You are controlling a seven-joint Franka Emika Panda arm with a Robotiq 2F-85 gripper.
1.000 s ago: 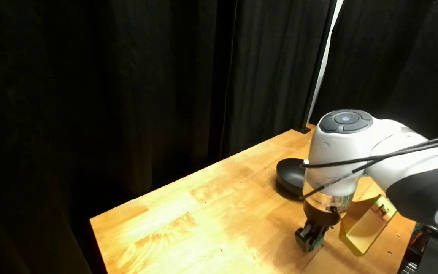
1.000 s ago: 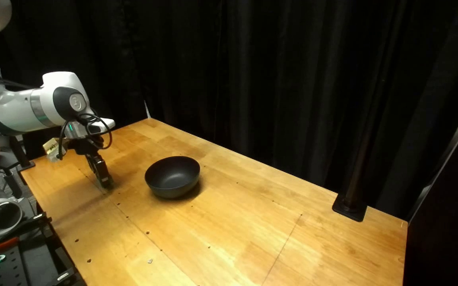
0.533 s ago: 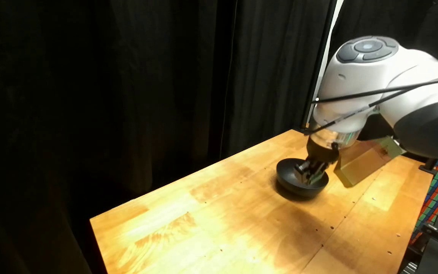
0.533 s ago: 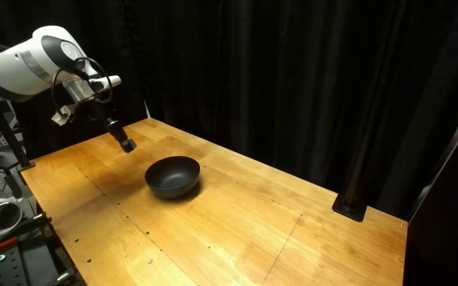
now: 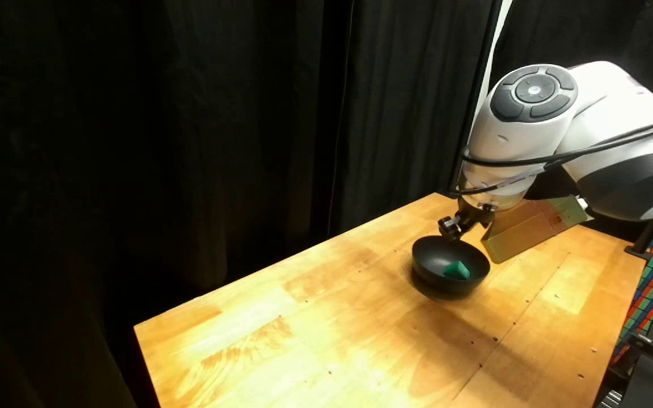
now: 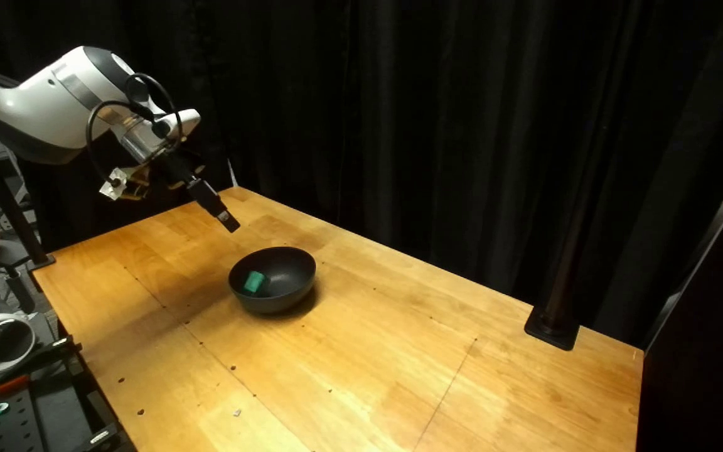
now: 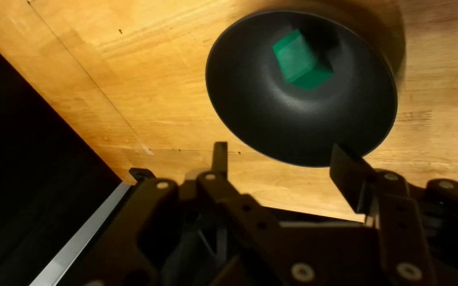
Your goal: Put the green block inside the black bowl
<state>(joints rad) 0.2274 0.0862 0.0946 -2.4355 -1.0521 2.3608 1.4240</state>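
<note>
Lying tilted inside the round, shallow, smooth black bowl (image 7: 292,135) is the small teal-green cube (image 7: 295,59); the bowl stands on the light-brown wooden tabletop (image 6: 399,351); the black, two-fingered mechanical hand (image 7: 279,150) hangs near the bowl, above the tabletop and clear of the cube, its fingers (image 7: 348,174) spread well apart; black cloth curtains (image 6: 437,125) hang behind the tabletop.

- The glossy white-and-grey robot arm (image 6: 38,116) reaches in from the left edge in an exterior view.
- Its rounded white wrist (image 5: 505,141) tilts, a dark grey button pad (image 5: 535,92) on top.
- The black jointed two-fingered gripper (image 7: 278,157) slants downward, its jaws parted wide.
</note>
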